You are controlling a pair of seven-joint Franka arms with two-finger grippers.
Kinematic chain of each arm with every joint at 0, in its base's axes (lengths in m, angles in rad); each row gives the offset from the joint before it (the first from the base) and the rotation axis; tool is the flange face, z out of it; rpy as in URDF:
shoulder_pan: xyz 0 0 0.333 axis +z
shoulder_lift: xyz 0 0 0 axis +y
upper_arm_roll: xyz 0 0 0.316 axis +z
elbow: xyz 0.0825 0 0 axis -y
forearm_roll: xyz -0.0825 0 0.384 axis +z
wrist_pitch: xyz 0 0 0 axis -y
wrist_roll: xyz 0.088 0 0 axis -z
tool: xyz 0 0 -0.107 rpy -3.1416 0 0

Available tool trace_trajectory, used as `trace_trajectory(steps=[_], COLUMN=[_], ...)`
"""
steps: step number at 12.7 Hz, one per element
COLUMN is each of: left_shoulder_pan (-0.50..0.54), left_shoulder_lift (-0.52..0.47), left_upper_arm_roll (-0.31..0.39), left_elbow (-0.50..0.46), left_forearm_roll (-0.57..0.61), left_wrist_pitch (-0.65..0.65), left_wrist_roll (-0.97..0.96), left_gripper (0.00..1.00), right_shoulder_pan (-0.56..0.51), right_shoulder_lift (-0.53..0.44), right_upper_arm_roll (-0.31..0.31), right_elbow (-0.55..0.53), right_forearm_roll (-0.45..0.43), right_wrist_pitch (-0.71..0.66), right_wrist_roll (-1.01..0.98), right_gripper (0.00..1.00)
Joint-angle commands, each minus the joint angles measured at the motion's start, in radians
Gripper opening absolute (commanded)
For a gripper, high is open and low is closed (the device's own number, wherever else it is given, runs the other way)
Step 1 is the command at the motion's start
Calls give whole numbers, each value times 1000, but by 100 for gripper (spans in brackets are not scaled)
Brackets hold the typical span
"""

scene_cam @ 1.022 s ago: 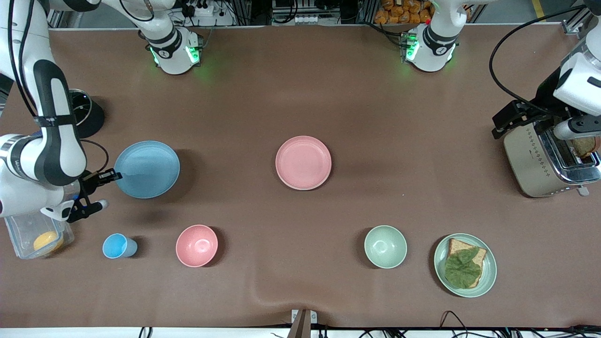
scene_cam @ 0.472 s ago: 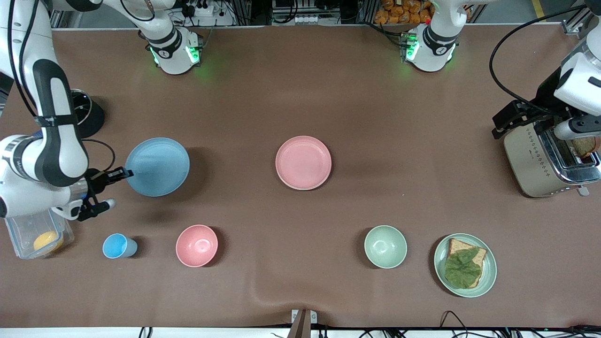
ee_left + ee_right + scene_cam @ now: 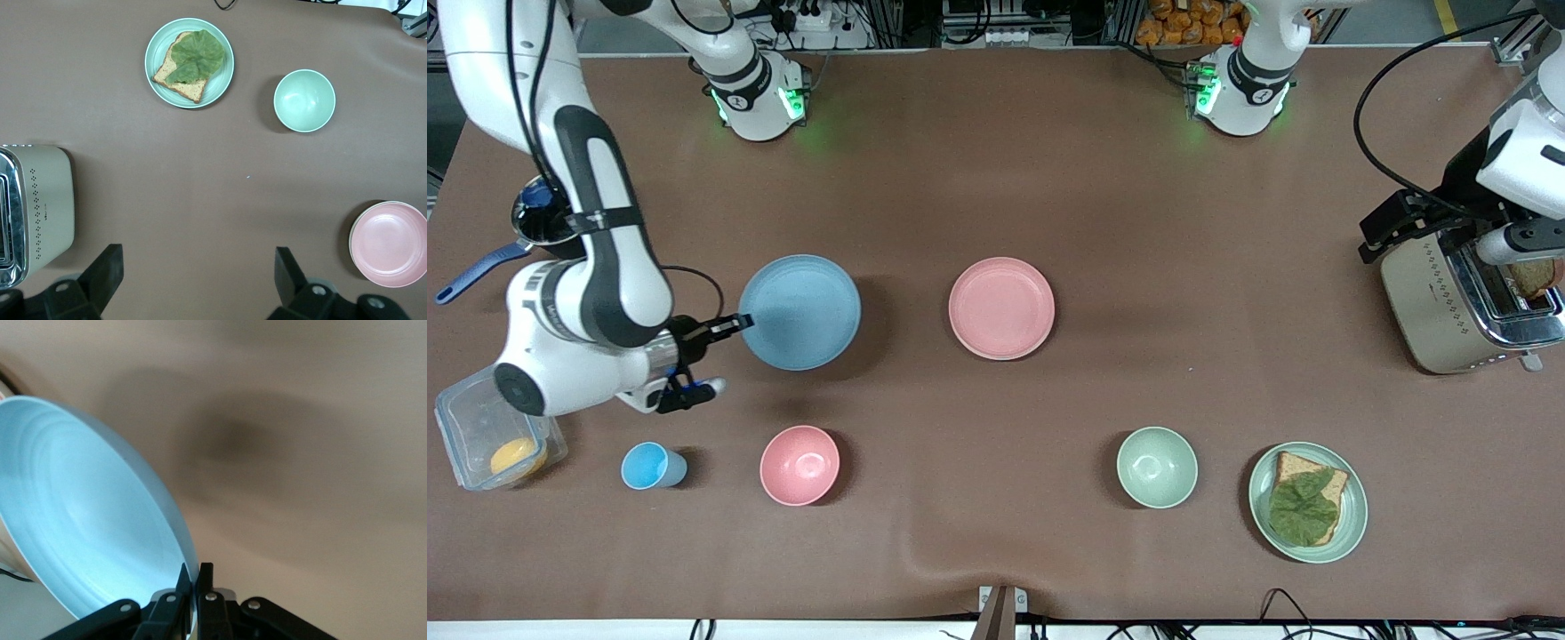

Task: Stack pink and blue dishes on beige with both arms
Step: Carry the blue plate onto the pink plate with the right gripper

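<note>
Holding the blue plate (image 3: 800, 312) by its rim, your right gripper (image 3: 734, 324) has both fingers pinched tight on the plate's edge; the right wrist view shows the black fingertips (image 3: 180, 585) closed on the thin rim with the pale blue inside (image 3: 80, 520) tilting away from them. You can see the plate up off the table (image 3: 996, 178), its shadow lying on the brown cloth beneath, toward the left arm's end. The pink plate (image 3: 1001, 308) lies flat at the middle of the table, well apart from the blue one. In the left wrist view a cream edge peeks out under the pink plate (image 3: 389, 244), so it seems to lie on the beige plate (image 3: 351, 235), though you get only a sliver of it.

Your left gripper (image 3: 193, 283) waits high over the left arm's end of the table, just beside the toaster (image 3: 1467, 302), and its two black fingers (image 3: 100, 277) stand wide apart with nothing between them.

Nearer the front camera you have a row: the small blue cup (image 3: 653, 466), the pink bowl (image 3: 799, 465), the green bowl (image 3: 1157, 467) and the green plate (image 3: 1352, 524) with bread and a leaf (image 3: 1303, 508). A clear tub (image 3: 471, 418) with something yellow sits at the right arm's end, close to the cup.
</note>
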Motion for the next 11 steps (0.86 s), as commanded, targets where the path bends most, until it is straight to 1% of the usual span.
trace_trajectory(steps=[1, 2, 4, 6, 9, 11], left_shoulder_pan=[3, 3, 3, 3, 3, 3], left_shoulder_lift=[1, 1, 1, 3, 1, 3], left_upper_arm_roll=[3, 3, 3, 3, 3, 3], left_elbow=[12, 12, 12, 12, 12, 12], left_forearm_roll=[-23, -23, -23, -23, -23, -23], left_wrist_pitch=[-2, -2, -2, -2, -2, -2], left_wrist_roll=[13, 13, 13, 13, 14, 16], left_gripper=[100, 100, 100, 100, 100, 100], right_shoulder_pan=[83, 113, 181, 258, 319, 364], right_shoulder_lift=[-29, -33, -33, -27, -25, -26], right_upper_arm_roll=[-10, -10, -10, -10, -10, -10], right_elbow=[-45, -76, -90, -92, -131, -134], right_forearm_roll=[111, 144, 191, 202, 227, 230], right_wrist_pitch=[19, 55, 108, 183, 252, 284], right_wrist_roll=[175, 218, 328, 440, 511, 572], right_gripper=[0, 0, 0, 0, 0, 0])
